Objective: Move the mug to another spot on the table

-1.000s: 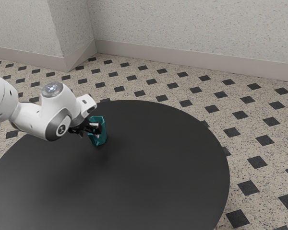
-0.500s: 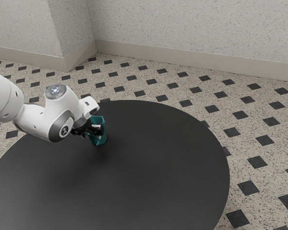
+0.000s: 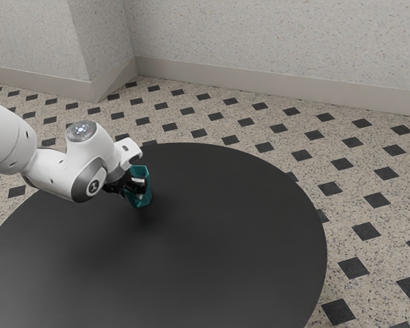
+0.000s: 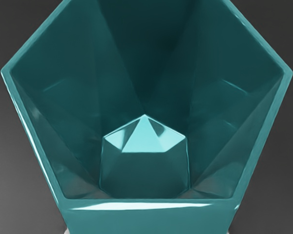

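Observation:
A teal faceted mug (image 3: 141, 193) stands on the round black table (image 3: 212, 239), near its far edge in the exterior view. My gripper (image 3: 139, 181) comes down on the mug from the upper left. Its fingers straddle the mug's body, both outside it, one on each side. In the wrist view I look straight into the mug (image 4: 146, 97), with its pale pointed bottom directly under my hand and its near wall at the picture's lower edge.
The dark tabletop stretches wide toward the exterior view's right and front. Beyond the table lies a tiled floor (image 3: 342, 137), with walls and a corner pillar (image 3: 96, 41) at the back.
My arm's elbow has swung slightly toward the exterior view's right and my fingers stand a little closer together on the mug. The mug has stayed at its spot.

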`<state>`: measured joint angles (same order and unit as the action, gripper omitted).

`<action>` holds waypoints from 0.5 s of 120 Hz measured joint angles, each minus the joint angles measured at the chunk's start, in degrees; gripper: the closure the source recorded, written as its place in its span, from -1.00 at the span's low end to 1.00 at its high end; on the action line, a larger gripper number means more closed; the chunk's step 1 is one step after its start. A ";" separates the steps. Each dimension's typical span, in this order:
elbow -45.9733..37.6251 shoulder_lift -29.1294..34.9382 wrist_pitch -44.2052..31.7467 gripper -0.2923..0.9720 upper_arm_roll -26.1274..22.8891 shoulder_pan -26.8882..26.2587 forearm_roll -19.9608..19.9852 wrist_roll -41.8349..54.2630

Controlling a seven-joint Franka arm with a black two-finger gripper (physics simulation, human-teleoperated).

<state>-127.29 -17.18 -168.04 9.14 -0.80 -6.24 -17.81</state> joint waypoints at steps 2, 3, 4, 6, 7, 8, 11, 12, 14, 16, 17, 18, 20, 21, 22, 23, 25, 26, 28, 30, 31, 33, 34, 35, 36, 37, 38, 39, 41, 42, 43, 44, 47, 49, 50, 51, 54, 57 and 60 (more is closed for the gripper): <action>0.00 -0.01 0.00 0.10 0.00 0.00 0.00 0.00; 0.00 -0.01 0.00 0.11 0.00 0.00 0.00 0.00; 0.00 -0.01 0.00 0.11 0.00 0.00 0.00 0.00; 0.00 0.00 0.00 0.12 0.00 0.00 0.00 0.00; 0.00 0.00 0.00 0.12 0.00 0.00 0.00 0.00; 0.00 -0.01 0.00 0.13 0.00 0.00 0.00 0.00; 0.02 -0.02 0.00 0.14 0.00 0.00 0.00 0.00; 0.03 -0.01 0.00 0.15 0.00 0.00 0.00 0.00; 0.05 -0.01 0.00 0.16 0.00 0.00 0.00 -0.01; 0.06 -0.01 0.00 0.17 0.00 0.00 0.00 -0.01; 0.06 0.00 0.00 0.17 0.00 0.00 0.00 -0.01; 0.07 0.00 0.00 0.17 0.00 0.00 0.00 -0.01; 0.07 0.00 0.00 0.18 -0.01 0.01 0.00 -0.01; 0.08 0.00 0.00 0.18 -0.02 0.01 0.00 -0.01; 0.08 0.00 0.00 0.19 -0.04 0.01 0.00 -0.01; 0.08 0.00 0.00 0.19 -0.06 0.01 0.00 -0.01; 0.08 0.00 0.00 0.20 -0.09 0.00 0.00 -0.01; 0.08 0.00 0.00 0.20 -0.11 0.00 0.00 -0.01; 0.09 0.00 0.00 0.21 -0.12 0.00 0.00 -0.01; 0.09 0.00 0.00 0.21 -0.14 0.00 0.00 -0.01; 0.09 0.00 0.00 0.22 -0.14 0.00 0.00 -0.01; 0.09 0.00 0.00 0.22 -0.15 0.00 0.00 -0.01; 0.09 0.00 0.00 0.23 -0.16 0.00 0.00 -0.01; 0.09 0.00 0.00 0.23 -0.16 0.00 0.00 -0.01; 0.09 0.00 0.00 0.23 -0.16 0.00 0.00 -0.01; 0.09 0.00 0.00 0.24 -0.16 0.00 0.00 -0.01; 0.09 0.00 0.00 0.24 -0.17 0.00 0.01 -0.01; 0.09 0.00 0.00 0.24 -0.17 0.00 0.01 -0.01; 0.09 0.00 0.00 0.25 -0.17 0.00 0.01 -0.01; 0.09 0.00 0.00 0.26 -0.17 0.00 0.02 -0.01; 0.09 0.00 0.00 0.26 -0.17 0.00 0.02 -0.01; 0.10 0.00 0.00 0.26 -0.17 0.00 0.02 -0.01; 0.19 0.00 0.00 0.27 -0.17 0.00 0.03 -0.02; 0.25 0.00 0.00 0.28 -0.17 0.00 0.04 -0.02; 0.27 0.00 0.00 0.29 -0.17 0.00 0.04 -0.02; 0.30 0.00 0.00 0.29 -0.17 0.00 0.05 -0.02; 0.35 0.00 0.00 0.31 -0.17 0.00 0.05 -0.02; 0.41 0.00 0.00 0.32 -0.17 0.00 0.06 -0.02; 0.42 0.00 -0.01 0.33 -0.17 0.00 0.06 -0.02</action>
<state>-126.87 -17.18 -168.04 8.97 -0.80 -6.18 -17.83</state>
